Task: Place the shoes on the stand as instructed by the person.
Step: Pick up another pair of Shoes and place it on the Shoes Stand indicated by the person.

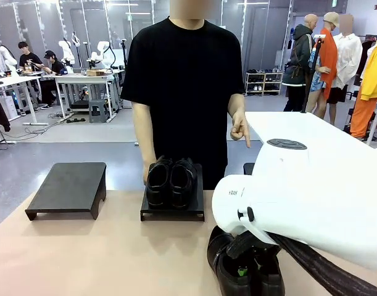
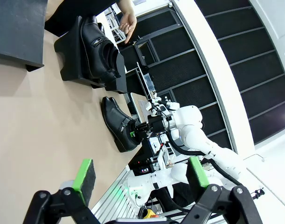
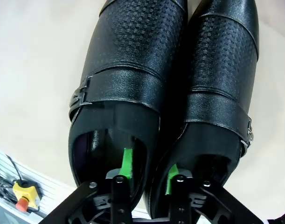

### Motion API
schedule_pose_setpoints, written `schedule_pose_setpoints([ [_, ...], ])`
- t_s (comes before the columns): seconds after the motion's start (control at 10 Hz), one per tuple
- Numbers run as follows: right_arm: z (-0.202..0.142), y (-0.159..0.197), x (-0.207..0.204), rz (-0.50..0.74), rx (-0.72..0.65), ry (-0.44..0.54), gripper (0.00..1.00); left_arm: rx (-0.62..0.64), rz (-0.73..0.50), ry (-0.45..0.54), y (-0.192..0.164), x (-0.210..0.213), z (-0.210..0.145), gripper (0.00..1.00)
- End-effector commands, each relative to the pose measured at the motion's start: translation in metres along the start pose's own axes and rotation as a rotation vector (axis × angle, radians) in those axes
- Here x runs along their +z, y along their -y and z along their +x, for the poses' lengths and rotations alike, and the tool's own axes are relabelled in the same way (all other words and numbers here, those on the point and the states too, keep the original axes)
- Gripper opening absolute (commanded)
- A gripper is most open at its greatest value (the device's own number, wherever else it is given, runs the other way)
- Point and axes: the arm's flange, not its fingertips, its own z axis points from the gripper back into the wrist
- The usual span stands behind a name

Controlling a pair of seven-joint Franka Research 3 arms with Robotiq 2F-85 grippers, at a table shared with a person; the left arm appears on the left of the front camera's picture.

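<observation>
At the near right of the tabletop [image 1: 83,253] lies the near pair [image 1: 222,259], two glossy black shoes side by side, touching, toes pointing away from the robot toward the person [image 1: 185,80]. The right claw [image 3: 149,168] comes down on their heel ends. In the right wrist view one of its fingers [image 3: 127,163] is inside one shoe's opening and the other finger is inside its neighbour's. The two inner walls are between the green pads, and the claw is closing on the pair. A metal buckle sits on the outer side of each shoe, ahead of the claw. Across the tabletop, well apart from this claw, the far pair [image 1: 171,179] stands on the middle stand [image 1: 173,214], toes toward the person. Another stand [image 1: 68,182] sits to its left with a bare top. The person stands at the far edge behind the middle stand, with one hand [image 1: 240,128] pointing its forefinger downward to the right of that stand. The left claw [image 2: 141,175] hangs above the tabletop with its fingers spread wide and nothing between them. Its view looks across at both pairs, which lie well away from it.
</observation>
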Motion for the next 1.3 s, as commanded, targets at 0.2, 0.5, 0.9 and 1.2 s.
schedule_pose_setpoints([
  [0.2, 0.006, -0.005, -0.008, -0.017, -0.068, 0.016, 0.00, -0.021, -0.009, -0.012, 0.003, 0.002, -0.001, 1.00],
  [0.5, 0.004, 0.001, 0.018, -0.045, -0.117, 0.052, 0.00, -0.021, -0.009, -0.012, 0.003, 0.002, -0.001, 1.00],
  [0.9, 0.000, 0.024, 0.114, 0.029, -0.120, 0.134, 0.00, -0.021, -0.009, -0.012, 0.003, 0.002, -0.001, 1.00],
  [1.2, 0.004, 0.060, 0.161, 0.028, -0.100, 0.218, 0.00, -0.021, -0.009, -0.012, 0.003, 0.002, -0.001, 1.00],
])
